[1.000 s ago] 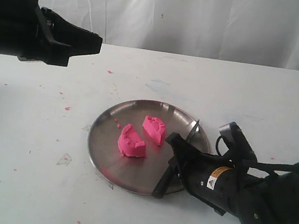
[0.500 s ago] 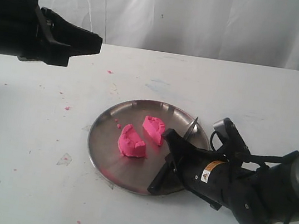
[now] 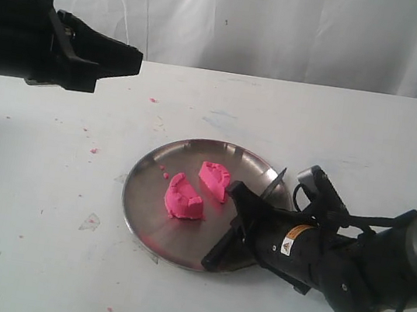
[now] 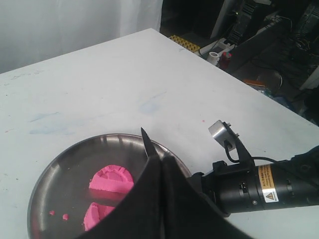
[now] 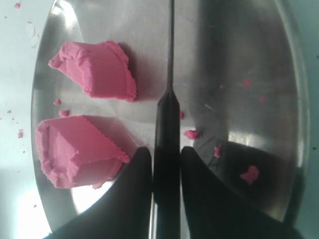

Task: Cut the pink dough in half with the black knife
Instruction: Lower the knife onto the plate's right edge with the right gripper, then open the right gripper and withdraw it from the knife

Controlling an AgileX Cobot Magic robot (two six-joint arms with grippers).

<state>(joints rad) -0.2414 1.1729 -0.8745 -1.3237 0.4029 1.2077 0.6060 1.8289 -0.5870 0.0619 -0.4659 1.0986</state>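
Two chunks of pink dough (image 3: 196, 188) already lie apart on the steel plate (image 3: 144, 217) at the centre of the exterior frame, so I judge the cut done and the next job to be getting the knife (image 3: 244, 220) away or set down. My right gripper (image 3: 239, 222) is clamped on the knife handle at the plate's lower right edge; the right wrist view shows the fingers (image 5: 133, 186) pinching the handle from both sides with the blade (image 5: 170, 50) running straight ahead over bare steel. The knife's long axis runs from lower left, where the handle end sits over the plate rim, to upper right, where the tip (image 3: 282, 171) pokes up near the rim. What matters for the coming move: both dough pieces lie to the left of the blade in the exterior frame, near it but not touching, so I would draw back to the right to leave them alone. My left gripper (image 3: 132, 62) hangs high in the upper left, well apart from the plate; its fingers (image 4: 159, 199) look closed together and empty. A few pink crumbs (image 5: 219, 144) dot the plate, and the desk (image 3: 352, 138) around it is white.
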